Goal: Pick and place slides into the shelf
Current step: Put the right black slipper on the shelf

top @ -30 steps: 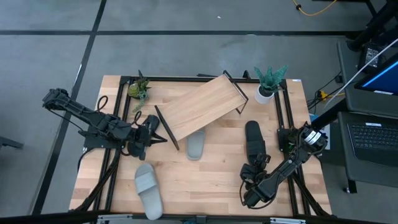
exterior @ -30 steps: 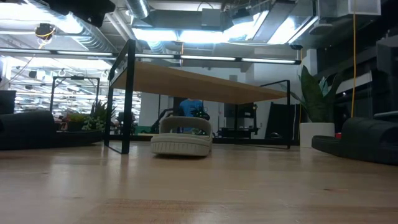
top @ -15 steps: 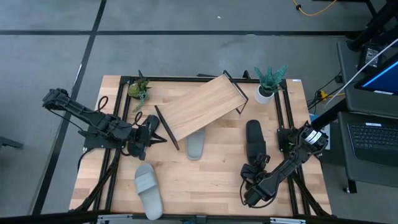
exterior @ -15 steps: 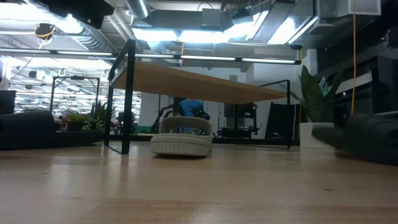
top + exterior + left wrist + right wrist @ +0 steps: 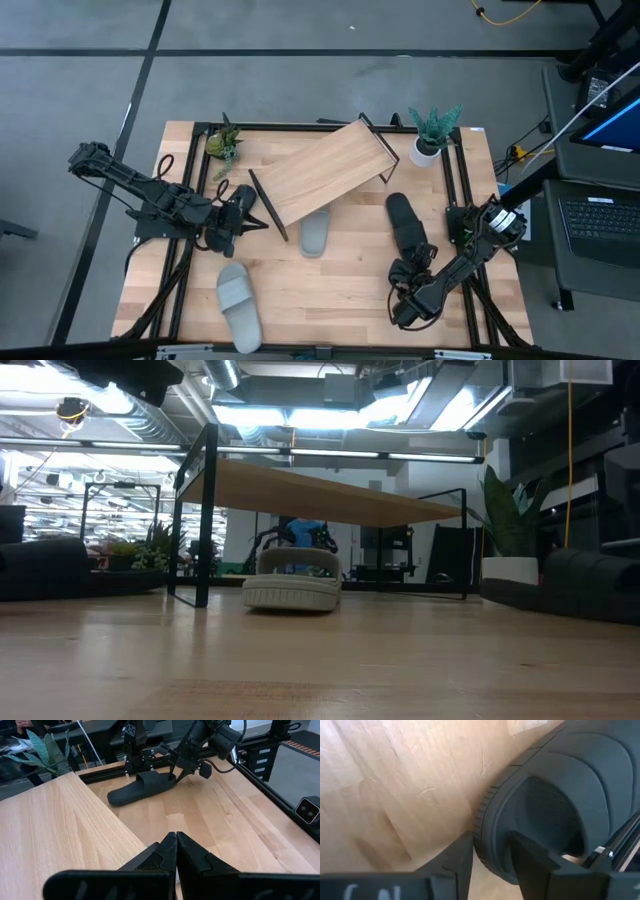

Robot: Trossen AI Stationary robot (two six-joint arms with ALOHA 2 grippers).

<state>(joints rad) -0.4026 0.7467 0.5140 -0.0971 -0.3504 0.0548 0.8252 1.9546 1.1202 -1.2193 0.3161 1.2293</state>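
Note:
A matte black slide (image 5: 405, 224) lies on the table's right side, its heel toward the far edge; my right gripper (image 5: 413, 262) is part open around its near end. One light grey slide (image 5: 315, 232) sits on the tabletop under the tilted wooden shelf (image 5: 325, 172), also seen in the low view (image 5: 292, 585). The other grey slide (image 5: 238, 300) lies near the table's near edge. My left gripper (image 5: 258, 222) is shut and waits beside the shelf's left corner. A second black slide does not clearly show. My right gripper straddles the black slide's toe rim (image 5: 487, 832), one finger (image 5: 457, 857) outside the sole wall and the other finger (image 5: 530, 860) over the footbed. It comes slanting down from the table's near side, along the slide. The slide's heel (image 5: 115, 797) rests on the table.
A small green plant (image 5: 225, 142) stands at the far left corner and a plant in a white pot (image 5: 430, 140) at the far right, beside the shelf. Black frame rails (image 5: 455, 190) run along the table's edges. Bare tabletop (image 5: 330, 290) lies between the near grey slide and the right arm.
My right gripper has pushed the black slide along the table toward the left; the slide has turned a little, its heel swinging toward the shelf. The left arm and both grey slides have kept still.

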